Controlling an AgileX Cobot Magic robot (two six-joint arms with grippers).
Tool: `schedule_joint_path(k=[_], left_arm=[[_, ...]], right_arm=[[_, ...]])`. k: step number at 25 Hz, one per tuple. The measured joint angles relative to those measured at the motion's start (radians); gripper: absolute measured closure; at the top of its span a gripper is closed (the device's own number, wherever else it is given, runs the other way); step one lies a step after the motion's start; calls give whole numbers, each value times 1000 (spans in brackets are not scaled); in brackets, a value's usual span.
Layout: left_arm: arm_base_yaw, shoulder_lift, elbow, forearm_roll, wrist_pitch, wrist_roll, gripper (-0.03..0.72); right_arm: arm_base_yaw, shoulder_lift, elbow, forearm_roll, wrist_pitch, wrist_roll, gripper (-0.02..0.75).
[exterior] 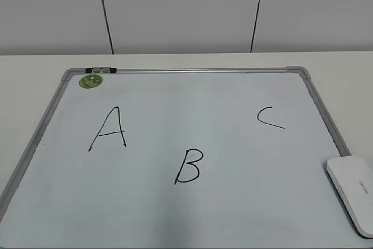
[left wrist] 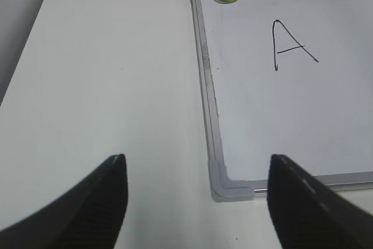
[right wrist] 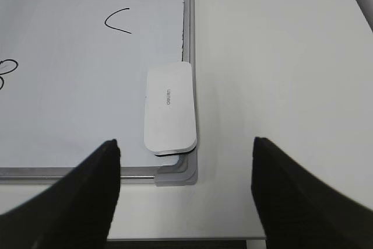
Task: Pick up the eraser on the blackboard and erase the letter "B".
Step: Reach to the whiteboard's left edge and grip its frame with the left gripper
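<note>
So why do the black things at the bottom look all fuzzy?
In both wrist views, the left hand and right hand sit too close to the lens, so their fingers blur; the board behind stays sharp. The exterior view is evenly lit, without glare.

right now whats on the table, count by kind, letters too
blackboard: 1
eraser: 1, lying at the board's near right corner by the frame
round green magnet: 1, at the far left corner
handwritten letters: 3, the A, the letter "B" and the C
total: 6
</note>
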Motion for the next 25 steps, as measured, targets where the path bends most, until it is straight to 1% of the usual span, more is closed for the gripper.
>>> schedule_joint_path(k=[15, 17, 25], left_arm=[[0, 16, 0, -2, -2, 0, 125], [0, 57, -4, -2, -2, 0, 125], [0, 368, -42, -2, -21, 0, 125]], right_arm=[[0, 0, 0, 0, 0, 0, 218], [0, 0, 0, 0, 0, 0, 218], [0, 0, 0, 0, 0, 0, 218]])
